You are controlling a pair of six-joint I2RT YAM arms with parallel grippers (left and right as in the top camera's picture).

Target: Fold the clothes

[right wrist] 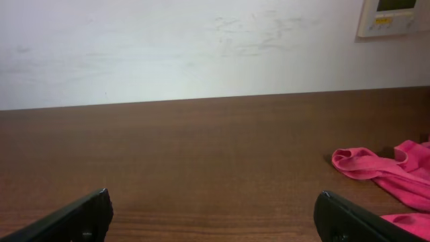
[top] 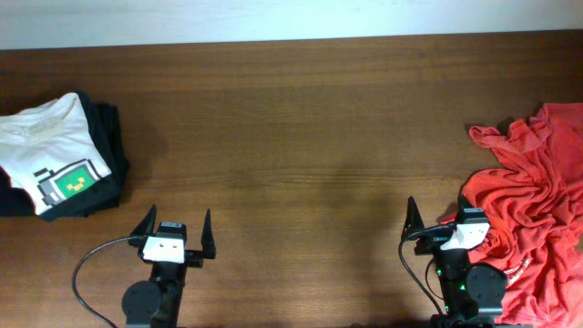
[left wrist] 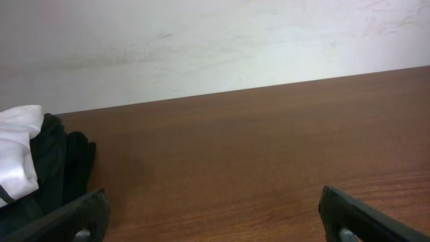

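The orange-red T-shirt (top: 537, 196) lies crumpled at the right edge of the wooden table, partly out of frame. A fold of it shows at the right of the right wrist view (right wrist: 383, 171). My right gripper (top: 435, 216) is open and empty at the front right, right beside the shirt's left edge; it shows open in its own view (right wrist: 213, 214). My left gripper (top: 175, 226) is open and empty at the front left, far from the shirt, and shows open in the left wrist view (left wrist: 213, 215).
A folded white T-shirt with a green pixel graphic (top: 55, 155) lies on folded black garments (top: 107, 150) at the far left, also at the left of the left wrist view (left wrist: 47, 168). A white wall (right wrist: 201, 47) stands behind the table.
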